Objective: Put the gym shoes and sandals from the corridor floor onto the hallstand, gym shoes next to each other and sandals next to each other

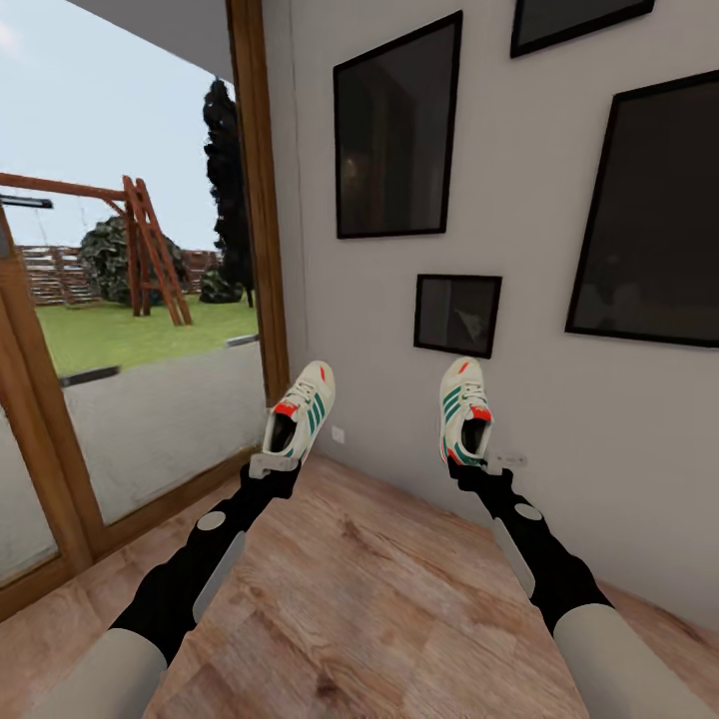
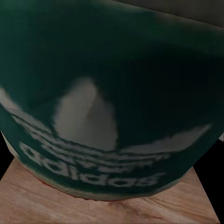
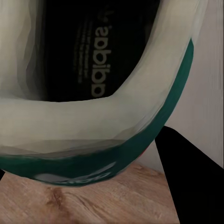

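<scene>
Each of my arms holds up one gym shoe above the corridor floor (image 1: 379,589). My left gripper (image 1: 272,465) is shut on the heel of the left gym shoe (image 1: 300,411), whose toe points up and away. The right gym shoe (image 1: 463,409) is gripped at its heel by my right gripper (image 1: 465,465), toe up as well. In the left wrist view the dark green logo patch of the shoe (image 2: 107,107) is pressed close to the camera. The right wrist view looks into the white collar and dark insole of the other shoe (image 3: 93,121). The sandals and the hallstand are out of view.
A white wall (image 1: 559,419) with several dark framed pictures (image 1: 397,130) stands straight ahead. A large wood-framed glass door (image 1: 130,330) at the left looks out on a garden. The wood-plank floor runs between them into the corner.
</scene>
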Motion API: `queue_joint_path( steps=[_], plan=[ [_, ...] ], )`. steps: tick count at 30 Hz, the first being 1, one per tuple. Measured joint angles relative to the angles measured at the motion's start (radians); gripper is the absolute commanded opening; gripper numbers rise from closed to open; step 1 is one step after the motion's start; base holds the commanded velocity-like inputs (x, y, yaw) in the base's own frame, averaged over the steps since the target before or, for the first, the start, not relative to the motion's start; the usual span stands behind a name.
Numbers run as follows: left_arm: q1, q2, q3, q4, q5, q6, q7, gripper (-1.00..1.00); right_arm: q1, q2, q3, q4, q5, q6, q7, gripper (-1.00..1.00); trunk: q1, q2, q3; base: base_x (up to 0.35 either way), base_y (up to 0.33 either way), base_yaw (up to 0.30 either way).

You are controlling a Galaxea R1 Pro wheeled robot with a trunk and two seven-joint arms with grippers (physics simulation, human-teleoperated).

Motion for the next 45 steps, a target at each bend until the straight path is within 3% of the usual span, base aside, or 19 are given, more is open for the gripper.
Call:
queue_joint_path(
  steps=[16,26,29,31,35,45],
  plan=[
    [0.000,-0.001,-0.001,0.000,0.000,0.000,0.000,-1.00,0.000,0.000,-0.001,0.000,0.000,0.000,0.000,-1.00,0.000,0.000,-0.003,0.000,0.000,-0.122],
    [0.000,-0.003,-0.001,0.006,0.000,-0.002,0.000,-1.00,0.000,0.000,-0.003,0.018,-0.001,-0.012,0.000,-1.00,0.000,0.000,-0.005,0.000,0.000,-0.256],
    [0.000,-0.003,-0.001,0.006,0.000,-0.003,0.000,-1.00,0.001,0.000,-0.005,0.118,-0.001,-0.100,0.000,-1.00,0.000,0.000,-0.006,0.000,0.000,-0.297],
    [0.000,-0.003,-0.001,0.007,0.000,-0.003,0.000,-1.00,0.000,0.000,-0.005,0.176,0.000,-0.224,-0.001,-1.00,0.000,0.000,-0.006,0.000,0.000,-0.299],
    [0.000,-0.003,-0.001,0.007,0.000,-0.003,-0.001,-1.00,0.001,0.001,-0.005,0.239,0.000,-0.391,-0.003,-1.00,0.000,0.000,-0.006,0.000,0.000,-0.300],
    [0.001,-0.003,-0.001,0.021,0.000,-0.003,-0.001,-1.00,0.001,0.000,-0.007,0.324,-0.002,-0.437,-0.002,-1.00,0.000,0.000,-0.006,0.000,0.000,-0.300]
  ],
)
